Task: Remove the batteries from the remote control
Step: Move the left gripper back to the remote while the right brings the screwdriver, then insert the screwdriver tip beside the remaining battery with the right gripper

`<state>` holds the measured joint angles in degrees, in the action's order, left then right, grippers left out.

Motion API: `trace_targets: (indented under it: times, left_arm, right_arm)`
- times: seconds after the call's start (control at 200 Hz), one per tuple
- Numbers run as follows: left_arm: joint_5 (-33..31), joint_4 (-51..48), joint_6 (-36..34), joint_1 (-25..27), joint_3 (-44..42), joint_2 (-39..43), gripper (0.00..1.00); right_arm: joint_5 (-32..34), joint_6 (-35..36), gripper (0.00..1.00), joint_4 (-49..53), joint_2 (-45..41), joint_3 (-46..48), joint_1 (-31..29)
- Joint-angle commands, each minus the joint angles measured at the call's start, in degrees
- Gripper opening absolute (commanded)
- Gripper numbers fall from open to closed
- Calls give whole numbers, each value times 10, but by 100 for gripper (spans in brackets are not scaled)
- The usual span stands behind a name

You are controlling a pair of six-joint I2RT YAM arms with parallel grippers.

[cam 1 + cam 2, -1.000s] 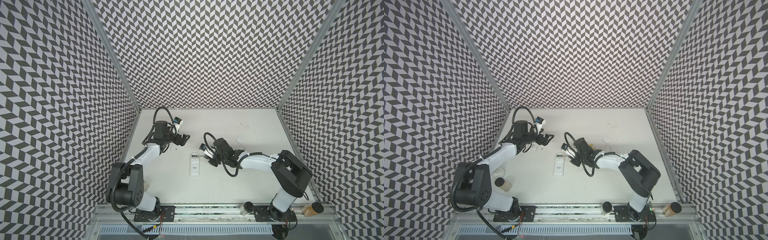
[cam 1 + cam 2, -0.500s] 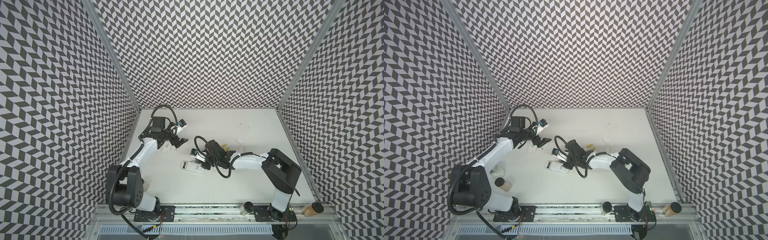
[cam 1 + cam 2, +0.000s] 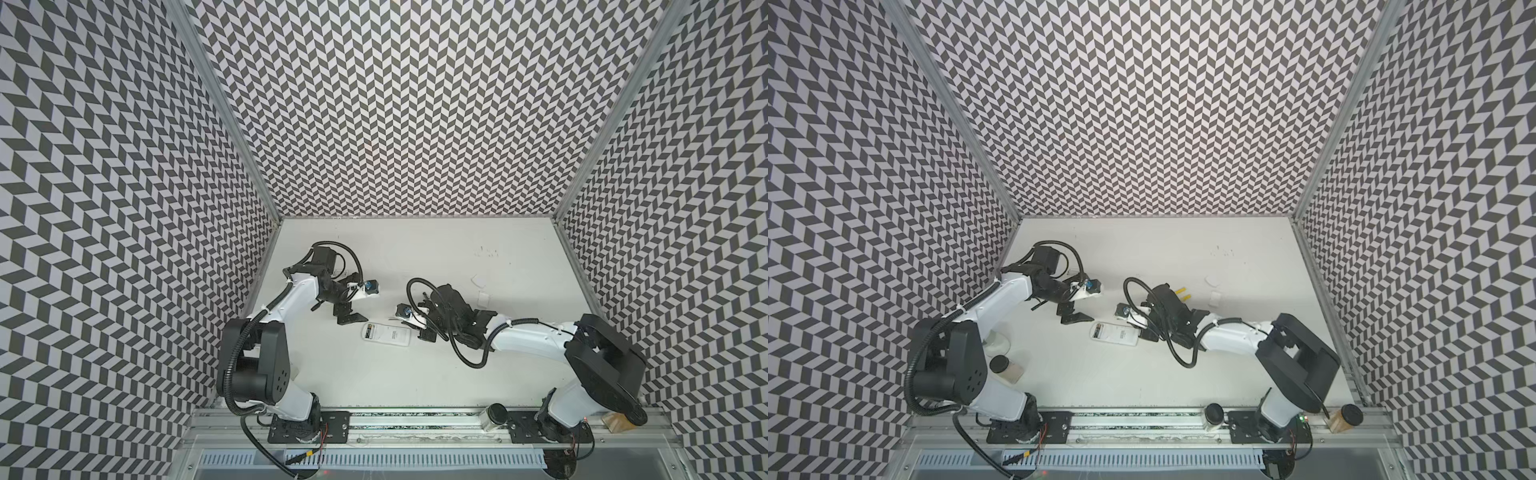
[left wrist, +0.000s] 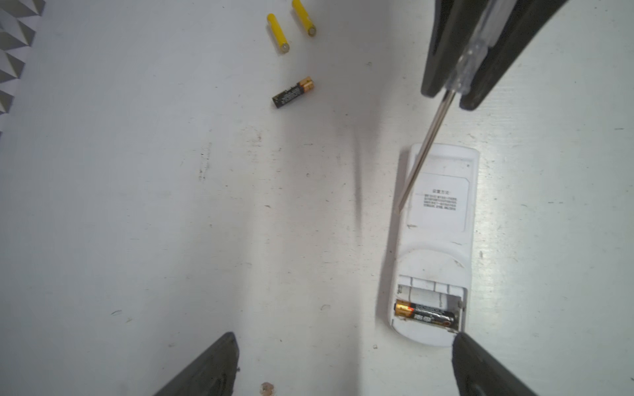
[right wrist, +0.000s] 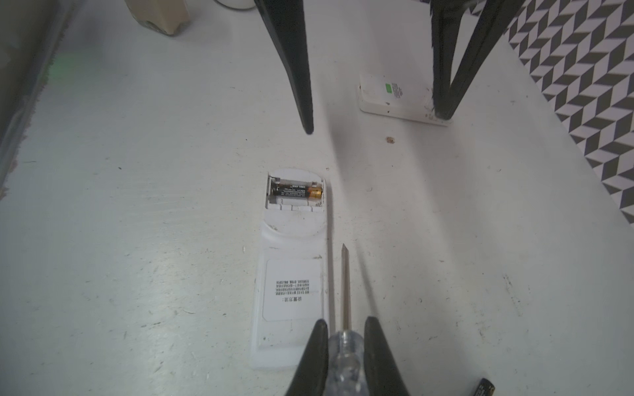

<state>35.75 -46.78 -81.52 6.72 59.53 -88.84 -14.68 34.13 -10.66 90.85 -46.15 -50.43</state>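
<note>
Far left, low over the table (image 4: 137, 205): left gripper (image 4: 344, 349), spread wide and empty, one fingertip just beside the near end of the remote (image 4: 435, 240), no contact to be made out. Probably kept open for straddling and steadying that end, or for taking a freed cell. Next along, lying flat, back up, cover off, with the open bay turned toward the left arm, handy for a pick from that side. In the bay's outermost slot, crosswise: seated battery (image 4: 425, 313), black with a gold end; the slot beside it bare. One left to unload, then, by the look of it. Further right, running along the remote's long edge, tip over the table just beside the label and short of the bay: screwdriver (image 5: 345, 284), seemingly meant as a lever under that last cell. Clenched on its clear handle: right gripper (image 5: 343, 325), shaft jutting straight out between the jaws for reach and a clear sight of the tip. Beyond, well apart from the remote and already out: loose black battery (image 4: 292, 92), and further off the yellow batteries (image 4: 278, 33), a pair lying near each other, roughly parallel, out of the way of both arms.
</note>
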Motion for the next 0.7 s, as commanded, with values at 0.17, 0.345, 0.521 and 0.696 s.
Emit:
trace_targets:
  times: [0.17, 0.345, 0.521, 0.696]
  left_arm:
    - [-1, -33, -55, 1, -33, -28, 97]
    - [-28, -39, -60, 2, -33, -54, 95]
    - [-46, -44, -71, 5, -33, -79, 91]
    - [-52, -23, -85, 7, -47, -92, 88]
  right_arm:
    - [-102, 85, 0, -113, -14, 35, -5]
    - [-112, 143, 0, -146, 4, 40, -21]
    - [-77, 230, 0, -153, 28, 31, -36]
    - [-47, 297, 0, -159, 54, 18, -43]
